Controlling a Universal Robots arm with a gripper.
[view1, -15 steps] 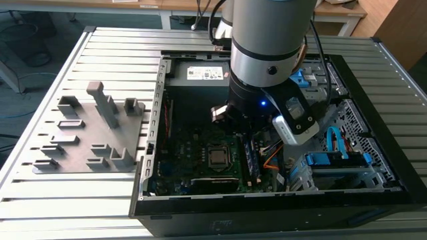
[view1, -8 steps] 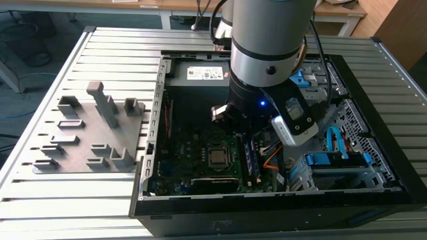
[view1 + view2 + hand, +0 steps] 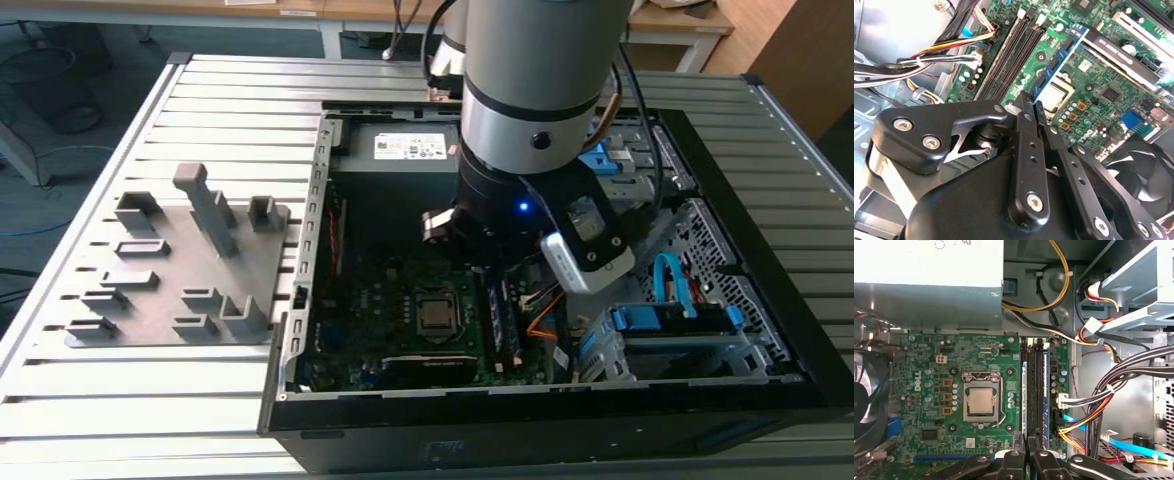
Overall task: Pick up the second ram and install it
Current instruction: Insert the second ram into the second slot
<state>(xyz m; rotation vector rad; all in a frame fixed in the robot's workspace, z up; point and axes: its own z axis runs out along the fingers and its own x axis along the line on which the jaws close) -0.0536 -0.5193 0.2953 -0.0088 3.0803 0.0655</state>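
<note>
The second ram [image 3: 1060, 54] is a narrow board with black chips and a blue strip. It stands on edge along the memory slot closest to the processor [image 3: 981, 402], and in the first wrist view the second ram [image 3: 1024, 390] shows edge-on. My gripper [image 3: 1032, 103] has its two black fingers pressed close together at the module's near end, apparently clamping it. The first wrist view has the gripper [image 3: 1028, 442] right over the slot row. Two black slots [image 3: 1009, 55] beside the module stand empty. In the exterior view the arm's wrist [image 3: 514, 215] reaches down into the open computer case.
Bundled cables [image 3: 1114, 390] crowd the side of the slots away from the processor. A fan [image 3: 1139, 165] and the power supply [image 3: 929, 285] border the motherboard. On the slatted table at the exterior view's left lies a grey fixture plate [image 3: 187, 260]. Case walls [image 3: 300, 300] close in around the work.
</note>
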